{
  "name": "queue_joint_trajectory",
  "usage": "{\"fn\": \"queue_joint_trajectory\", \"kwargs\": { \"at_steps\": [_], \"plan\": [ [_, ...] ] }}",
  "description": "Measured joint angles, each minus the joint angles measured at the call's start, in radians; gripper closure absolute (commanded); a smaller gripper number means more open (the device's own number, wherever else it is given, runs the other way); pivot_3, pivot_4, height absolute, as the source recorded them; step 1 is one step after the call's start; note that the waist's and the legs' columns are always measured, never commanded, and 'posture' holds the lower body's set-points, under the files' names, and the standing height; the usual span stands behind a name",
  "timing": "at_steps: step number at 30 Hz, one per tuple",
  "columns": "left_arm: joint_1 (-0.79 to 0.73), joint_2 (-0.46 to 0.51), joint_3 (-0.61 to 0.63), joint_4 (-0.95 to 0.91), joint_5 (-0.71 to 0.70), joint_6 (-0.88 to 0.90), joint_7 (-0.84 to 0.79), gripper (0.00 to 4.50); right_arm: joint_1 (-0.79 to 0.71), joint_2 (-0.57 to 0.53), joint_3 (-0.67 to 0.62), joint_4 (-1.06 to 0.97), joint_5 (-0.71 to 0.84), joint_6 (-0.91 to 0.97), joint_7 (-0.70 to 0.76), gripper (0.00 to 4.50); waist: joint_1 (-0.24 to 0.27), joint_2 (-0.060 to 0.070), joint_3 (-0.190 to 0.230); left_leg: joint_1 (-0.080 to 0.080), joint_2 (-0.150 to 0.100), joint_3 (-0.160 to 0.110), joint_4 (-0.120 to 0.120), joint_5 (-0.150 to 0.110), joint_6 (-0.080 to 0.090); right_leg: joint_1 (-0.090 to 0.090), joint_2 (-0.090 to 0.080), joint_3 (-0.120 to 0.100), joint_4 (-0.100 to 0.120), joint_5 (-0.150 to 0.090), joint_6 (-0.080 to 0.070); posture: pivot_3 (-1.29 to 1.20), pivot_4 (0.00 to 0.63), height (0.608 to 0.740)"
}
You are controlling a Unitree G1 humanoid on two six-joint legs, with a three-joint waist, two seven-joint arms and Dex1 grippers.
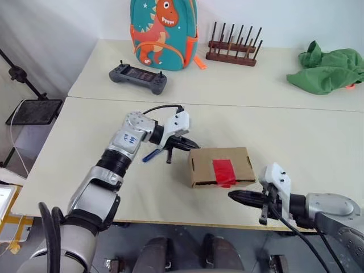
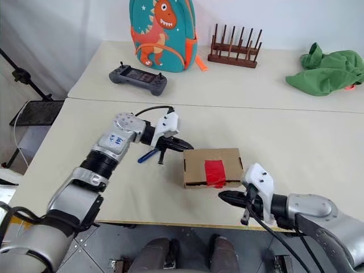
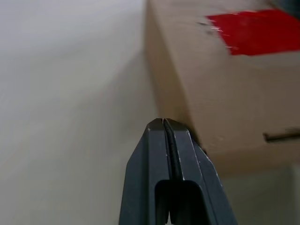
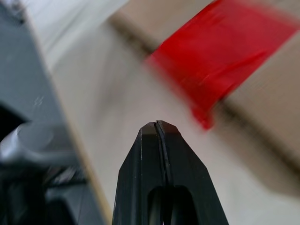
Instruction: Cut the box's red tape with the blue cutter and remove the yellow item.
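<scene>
The brown cardboard box [image 1: 200, 166] lies closed near the table's front edge, with the red tape [image 1: 223, 170] running across its top and down its front side. My left gripper [image 1: 193, 145] is shut on nothing, its tip at the box's left end; the left wrist view shows the tip [image 3: 162, 123] close to the box [image 3: 220, 98] below the red tape [image 3: 258, 30]. The blue cutter [image 1: 151, 154] lies on the table under my left wrist. My right gripper [image 1: 233, 196] is shut and empty, just in front of the box below the tape [image 4: 220, 51]. The yellow item is hidden.
At the back of the far table are a dark grey game controller [image 1: 138, 77], a dinosaur backpack [image 1: 164, 31], a wooden peg rack [image 1: 233, 48] and a green cloth heap [image 1: 329, 69]. The table's front edge [image 1: 170, 223] runs close under my right gripper.
</scene>
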Motion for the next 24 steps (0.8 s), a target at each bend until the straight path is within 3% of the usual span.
{"fn": "queue_joint_trajectory", "kwargs": {
  "at_steps": [8, 15, 24],
  "plan": [
    [0.105, -0.022, -0.029, -0.143, 0.002, 0.101, 0.025, 4.47, -0.183, 0.017, 0.013, 0.259, -0.147, -0.056, 0.000, 4.50, 0.001, 0.000, 0.000, 0.000, -0.001, 0.001, 0.001, 0.001, 0.002, 0.000, 0.001, -0.003, 0.001, 0.000, 0.001, 0.00, 0.150, 0.740],
    [0.157, -0.089, -0.046, -0.237, 0.009, 0.187, 0.132, 4.47, -0.353, -0.015, 0.118, 0.523, -0.290, -0.199, 0.176, 4.50, -0.002, 0.000, 0.000, 0.000, -0.001, 0.002, 0.002, 0.002, 0.003, 0.000, 0.001, -0.002, 0.002, 0.001, 0.001, 0.00, 0.150, 0.740],
    [0.204, -0.095, -0.047, -0.345, 0.000, 0.271, 0.169, 4.47, -0.426, 0.027, 0.183, 0.677, -0.429, -0.415, 0.288, 4.50, -0.002, 0.000, 0.000, 0.000, -0.001, 0.002, 0.003, 0.002, 0.003, 0.000, 0.001, -0.002, 0.003, 0.001, 0.001, 0.00, 0.150, 0.740]
  ]
}}
